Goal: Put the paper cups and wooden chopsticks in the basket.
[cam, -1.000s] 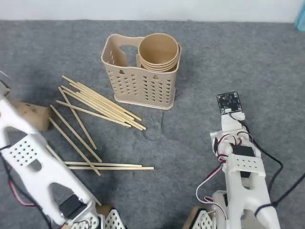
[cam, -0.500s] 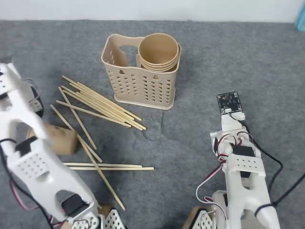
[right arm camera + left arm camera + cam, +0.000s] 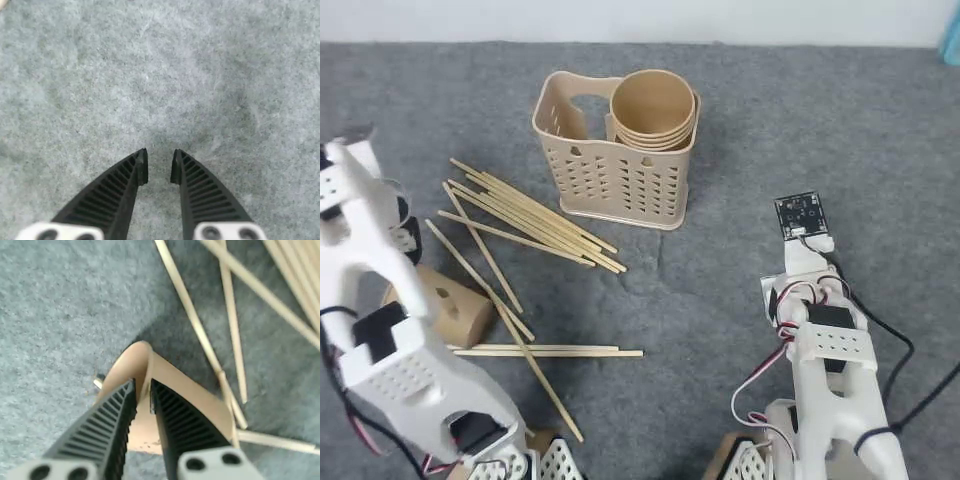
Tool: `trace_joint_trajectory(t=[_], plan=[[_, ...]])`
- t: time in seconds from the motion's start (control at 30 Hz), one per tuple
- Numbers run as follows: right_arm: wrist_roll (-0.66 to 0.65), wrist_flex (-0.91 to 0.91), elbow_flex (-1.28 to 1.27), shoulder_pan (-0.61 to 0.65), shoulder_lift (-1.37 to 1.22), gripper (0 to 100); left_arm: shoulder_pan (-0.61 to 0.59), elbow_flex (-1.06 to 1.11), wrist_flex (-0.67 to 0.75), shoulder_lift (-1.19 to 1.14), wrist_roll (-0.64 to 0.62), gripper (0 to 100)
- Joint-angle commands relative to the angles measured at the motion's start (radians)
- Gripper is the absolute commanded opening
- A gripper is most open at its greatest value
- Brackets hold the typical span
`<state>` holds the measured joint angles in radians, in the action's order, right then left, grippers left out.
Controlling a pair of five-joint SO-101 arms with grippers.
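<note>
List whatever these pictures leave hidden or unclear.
1. High view: the left arm covers one end of the loose paper cup; whether it is lifted is unclear.
2. Left wrist view: the left gripper hides part of that cup.
3. High view: the wall of the basket hides its floor; the nested cups cannot be counted.

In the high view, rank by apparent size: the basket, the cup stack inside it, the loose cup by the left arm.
1. basket: largest.
2. cup stack and loose cup: about alike, unranked; the basket hides part of one, the left arm part of the other.
</note>
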<state>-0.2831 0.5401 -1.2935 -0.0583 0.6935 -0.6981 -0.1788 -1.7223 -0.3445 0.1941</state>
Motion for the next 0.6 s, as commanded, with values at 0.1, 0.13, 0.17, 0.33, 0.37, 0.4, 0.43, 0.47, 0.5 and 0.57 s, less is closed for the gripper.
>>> trace_joint_trajectory(t=[0.1, 0.13, 0.17, 0.33, 0.37, 0.4, 0.43, 0.47, 0.5, 0.57], plan=[[-0.021, -0.016, 0.009, 0.007, 0.033, 9.1, -0.009, 0.076, -0.035, 0.077, 0.157, 5], [-0.021, -0.016, 0.009, 0.007, 0.033, 9.1, -0.009, 0.085, -0.035, 0.077, 0.178, 5], [-0.021, -0.016, 0.009, 0.007, 0.033, 9.1, -0.008, 0.091, -0.035, 0.077, 0.196, 5], [-0.021, -0.018, 0.009, 0.007, 0.033, 9.1, -0.005, 0.136, -0.037, 0.077, 0.236, 6], [-0.021, -0.018, 0.009, 0.007, 0.033, 9.1, -0.005, 0.147, -0.037, 0.077, 0.236, 7], [-0.021, -0.018, 0.009, 0.007, 0.033, 9.1, -0.005, 0.156, -0.037, 0.077, 0.236, 9], [-0.021, -0.018, 0.009, 0.007, 0.033, 9.1, -0.003, 0.165, -0.037, 0.077, 0.236, 10], [-0.021, -0.018, 0.009, 0.007, 0.033, 9.1, -0.003, 0.173, -0.037, 0.077, 0.236, 11], [-0.021, -0.018, 0.009, 0.007, 0.033, 9.1, -0.003, 0.180, -0.037, 0.077, 0.236, 11], [-0.021, -0.018, 0.009, 0.007, 0.033, 9.1, -0.003, 0.188, -0.037, 0.077, 0.236, 7]])
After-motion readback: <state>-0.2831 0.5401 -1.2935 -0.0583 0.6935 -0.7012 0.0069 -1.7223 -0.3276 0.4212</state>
